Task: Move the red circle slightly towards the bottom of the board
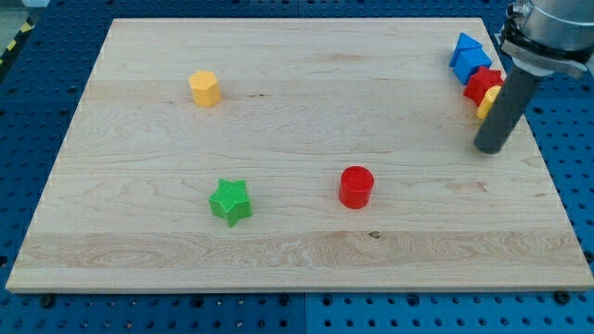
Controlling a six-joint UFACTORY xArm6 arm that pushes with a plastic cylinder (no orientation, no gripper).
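My tip (489, 148) (a bare rod, so nothing to open or close) rests at the bench's (306, 250) right, just below a cluster of blue (469, 56), red (482, 85) and yellow (486, 102) blocks. The red circle (355, 186) sits lower centre, well apart, right of the green star (230, 201); the yellow hexagon (204, 88) is upper left.

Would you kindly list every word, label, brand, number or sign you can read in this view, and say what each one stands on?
None: no readable text appears anywhere in this view.
The wooden board is bare wood grain.
The red circle, green star, yellow block and blue blocks carry no markings.
The rod ending in my tip shows no label.
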